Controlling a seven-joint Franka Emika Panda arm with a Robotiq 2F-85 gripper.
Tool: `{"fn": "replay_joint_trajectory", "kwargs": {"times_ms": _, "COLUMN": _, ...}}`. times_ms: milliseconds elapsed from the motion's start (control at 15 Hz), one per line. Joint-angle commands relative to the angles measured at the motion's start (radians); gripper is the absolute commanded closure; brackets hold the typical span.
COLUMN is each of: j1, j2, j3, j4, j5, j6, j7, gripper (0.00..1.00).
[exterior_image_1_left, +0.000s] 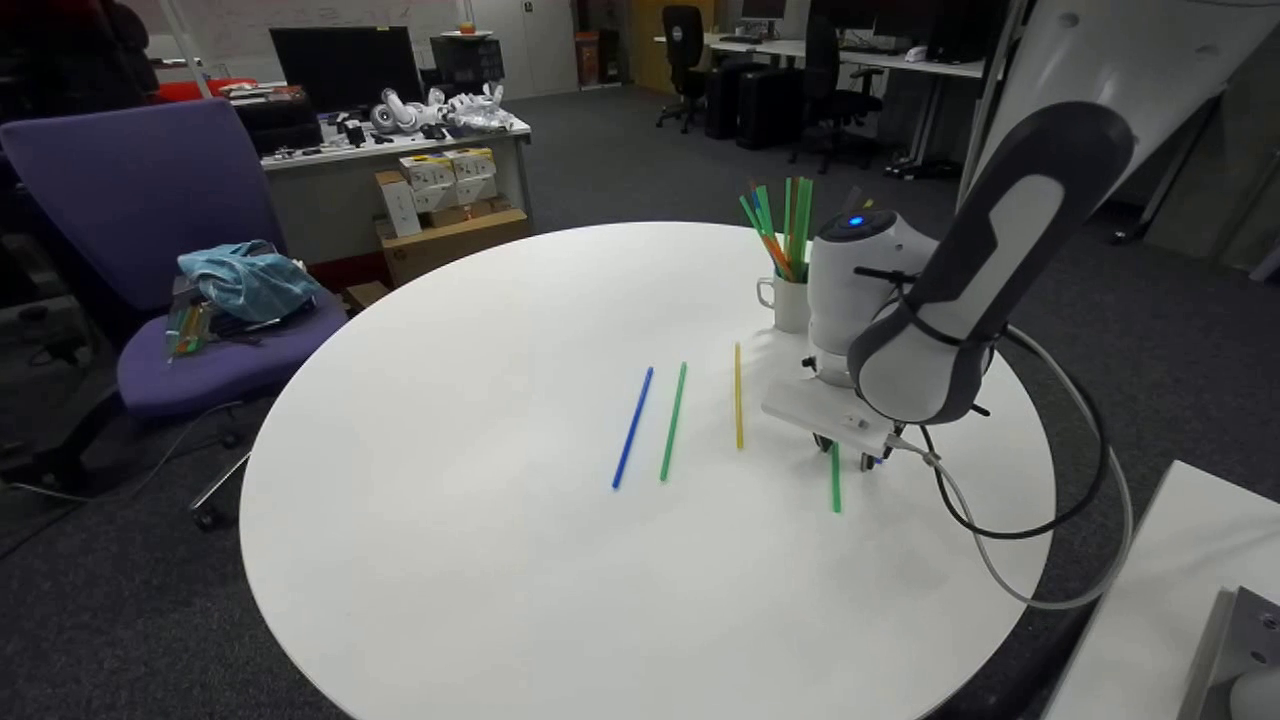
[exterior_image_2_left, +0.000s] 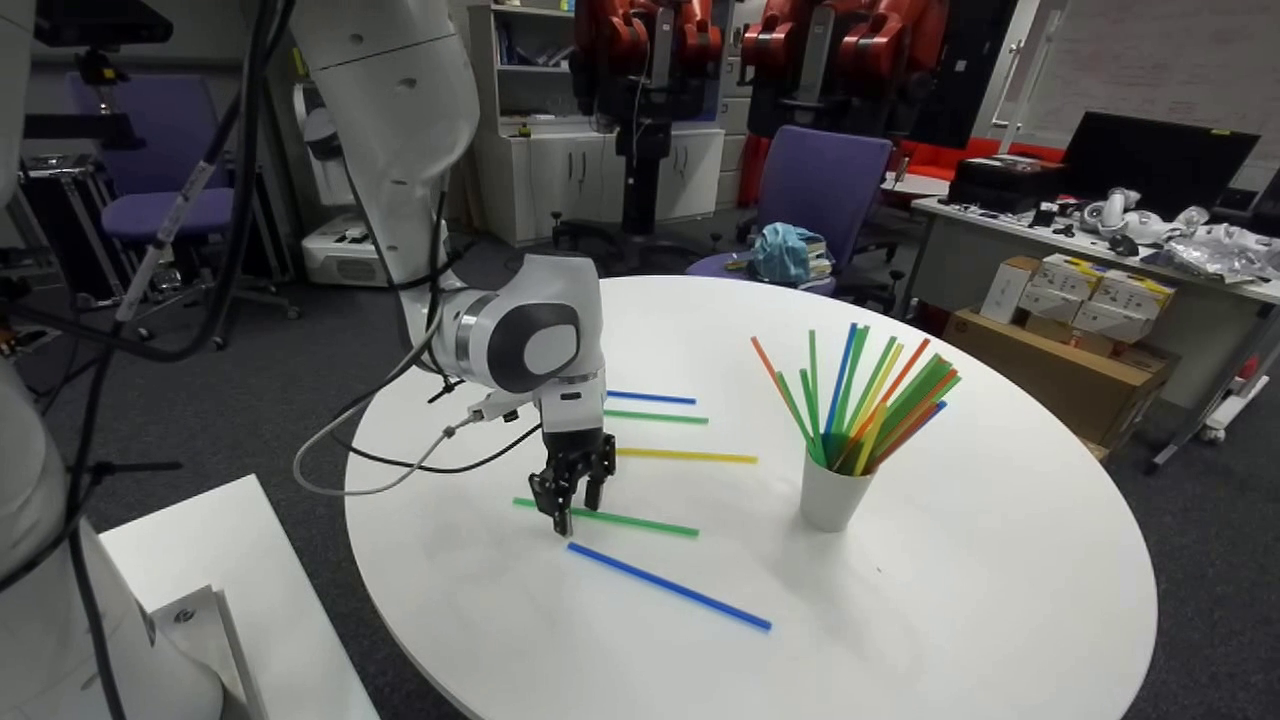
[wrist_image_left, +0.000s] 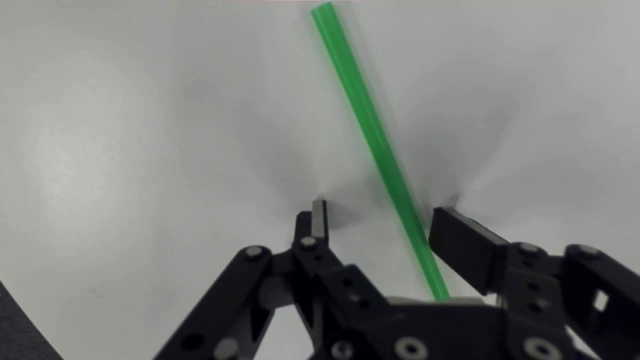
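Green straw (wrist_image_left: 382, 150), flat on the white round table (exterior_image_2_left: 1000, 600), slanting from upper centre to lower right of centre in the wrist view, right between the fingers (wrist_image_left: 462, 250) of the gripper (wrist_image_left: 380, 215), spread apart with nothing pinched by the look of it. Way closer to the finger at right of frame, maybe even touching, can't tell, with a wide bare gap toward the one at left. So, judging from that, probably worth shifting a touch toward the right of the wrist view first, to get centred and avoid rolling the straw sideways with just one finger. Also worth twisting a little to square up with that slant, for a grip less likely to skew. Then close slowly, tips low, no pressing into the table; likely light and keen to skid. Mind the blue straw (exterior_image_2_left: 670, 587) at lower centre in an exterior view, with one end just beside the fingertips, and the yellow straw (exterior_image_2_left: 687, 456) nearer mid-frame. No worries about the white mug (exterior_image_1_left: 792, 312), upper right in an exterior view, stuffed with coloured straws (exterior_image_1_left: 803, 225) and well apart from the fingertips.
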Motion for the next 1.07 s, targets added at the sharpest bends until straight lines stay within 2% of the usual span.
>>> {"fn": "replay_joint_trajectory", "kwargs": {"times_ms": 0, "j1": -0.034, "j2": -0.005, "j3": 0.017, "j4": 0.020, "j5": 0.020, "j6": -0.032, "j7": -0.053, "gripper": 0.72}}
{"fn": "replay_joint_trajectory", "kwargs": {"times_ms": 267, "j1": -0.039, "j2": -0.045, "j3": 0.001, "j4": 0.029, "j5": 0.008, "j6": -0.055, "j7": -0.072, "gripper": 1.00}}
{"fn": "replay_joint_trajectory", "kwargs": {"times_ms": 600, "j1": -0.008, "j2": -0.128, "j3": -0.106, "j4": 0.103, "j5": -0.094, "j6": -0.167, "j7": -0.024, "gripper": 1.00}}
{"fn": "replay_joint_trajectory", "kwargs": {"times_ms": 800, "j1": -0.032, "j2": -0.198, "j3": -0.125, "j4": 0.184, "j5": -0.199, "j6": -0.292, "j7": 0.012, "gripper": 1.00}}
{"fn": "replay_joint_trajectory", "kwargs": {"times_ms": 1000, "j1": -0.054, "j2": -0.251, "j3": -0.110, "j4": 0.292, "j5": -0.372, "j6": -0.454, "j7": 0.139, "gripper": 1.00}}
